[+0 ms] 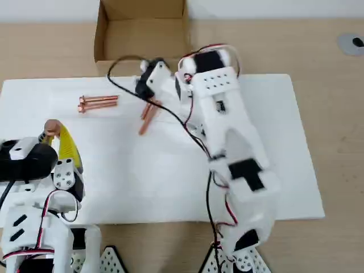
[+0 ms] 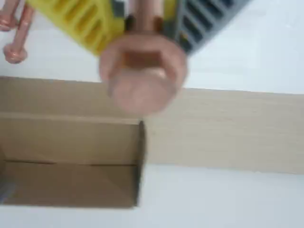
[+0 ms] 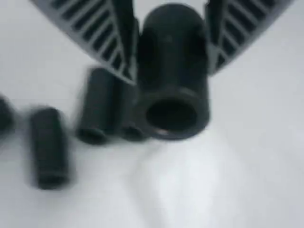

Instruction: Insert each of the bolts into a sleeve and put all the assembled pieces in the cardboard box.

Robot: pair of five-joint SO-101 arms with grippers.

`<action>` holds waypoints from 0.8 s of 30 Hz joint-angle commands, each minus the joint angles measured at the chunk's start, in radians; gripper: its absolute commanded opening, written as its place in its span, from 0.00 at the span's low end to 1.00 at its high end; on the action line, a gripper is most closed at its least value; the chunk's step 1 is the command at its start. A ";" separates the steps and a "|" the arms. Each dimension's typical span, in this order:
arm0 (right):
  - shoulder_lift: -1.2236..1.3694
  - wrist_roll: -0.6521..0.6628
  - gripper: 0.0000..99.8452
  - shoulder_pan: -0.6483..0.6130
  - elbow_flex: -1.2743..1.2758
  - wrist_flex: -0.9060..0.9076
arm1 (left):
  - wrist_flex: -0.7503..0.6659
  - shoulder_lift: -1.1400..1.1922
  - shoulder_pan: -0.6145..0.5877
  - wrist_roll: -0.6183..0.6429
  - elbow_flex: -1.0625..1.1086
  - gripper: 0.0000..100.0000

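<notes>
Currently the left end effector (image 2: 142, 19) clamps a bolt (image 2: 142, 76) at nine o'clock, the right end effector (image 3: 171, 42) a sleeve (image 3: 173, 80); misaligned axes could jam insertion.

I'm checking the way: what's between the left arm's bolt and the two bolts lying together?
Just bare white mat between held bolt and bolt pair, in the high view.

Box (image 1: 142, 37) far, on wooden table (image 1: 333, 114). White mat (image 1: 273, 170) nearer. Bolt pair (image 1: 98, 103) lies far left on mat; second pair (image 1: 148, 118) mid-mat, just near of right gripper (image 1: 147, 88). Left gripper (image 1: 60, 133), near left, holds a bolt (image 1: 52, 126).
</notes>
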 commanded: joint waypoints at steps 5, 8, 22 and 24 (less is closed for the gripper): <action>-0.475 -0.172 0.01 -0.018 -0.099 0.008 | -0.018 -0.002 -0.244 0.012 -0.074 0.01; -0.653 -0.222 0.01 -0.059 -0.124 0.002 | -0.025 -0.002 -0.279 0.140 -0.078 0.01; -1.136 -0.488 0.01 -0.133 0.352 -0.015 | -0.098 0.008 0.230 0.382 -0.095 0.01; -1.194 -0.572 0.01 -0.133 0.515 -0.071 | -0.152 0.008 0.242 0.365 -0.095 0.01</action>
